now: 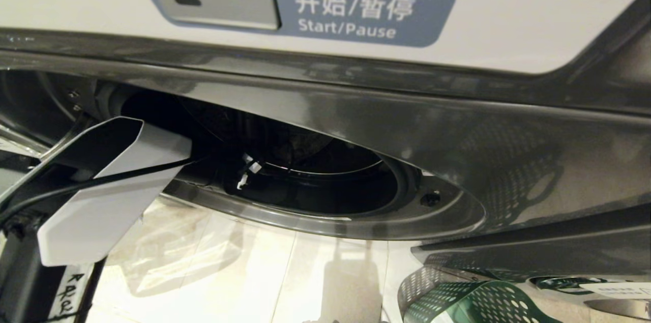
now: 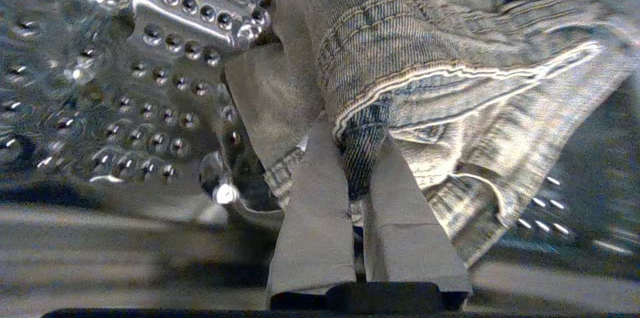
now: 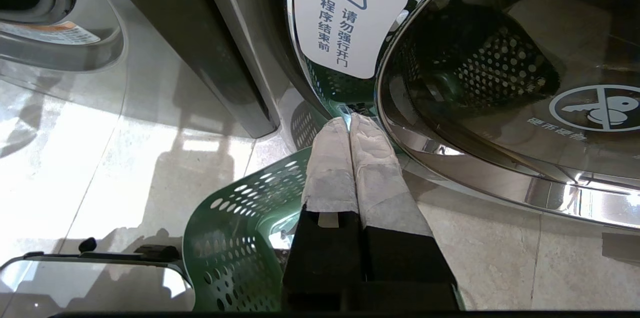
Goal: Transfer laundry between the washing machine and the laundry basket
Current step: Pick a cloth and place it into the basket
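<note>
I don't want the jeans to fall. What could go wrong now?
The left gripper pinches only a narrow fold of the jeans, so the fold might slip free when pulled. The loose denim could drag over the drum's raised ridges. The green laundry basket sits beside the door opening, so the jeans might land on the floor.

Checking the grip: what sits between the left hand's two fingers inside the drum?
A fold of the denim garment is pinched between the left hand's fingers; the left wrist view shows it.
</note>
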